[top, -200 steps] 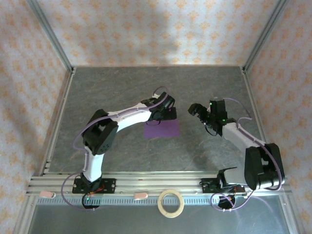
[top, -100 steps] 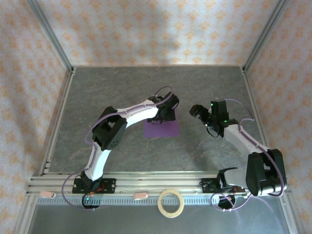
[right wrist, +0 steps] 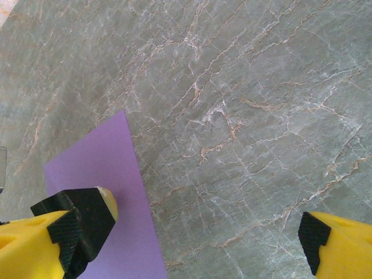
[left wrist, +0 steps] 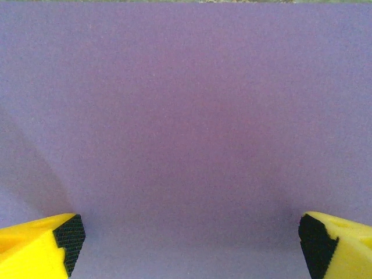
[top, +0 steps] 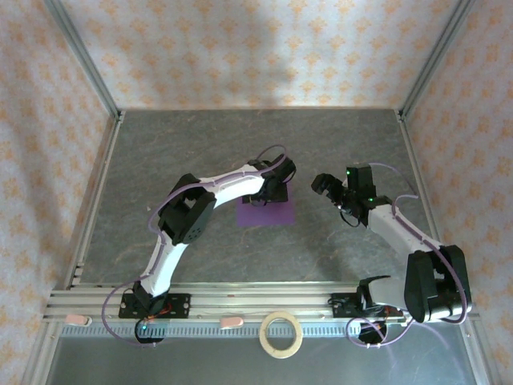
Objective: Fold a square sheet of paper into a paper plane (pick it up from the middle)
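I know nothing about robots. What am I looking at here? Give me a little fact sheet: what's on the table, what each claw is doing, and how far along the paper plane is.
surface: grey marbled table
paper: purple square sheet of paper, lying flat
left gripper: open, directly above the sheet
right gripper: open, over the table at the sheet's right side
held: nothing
other item: tan tape ring on the near ledge, between the arm bases
plane progress: no fold made yet
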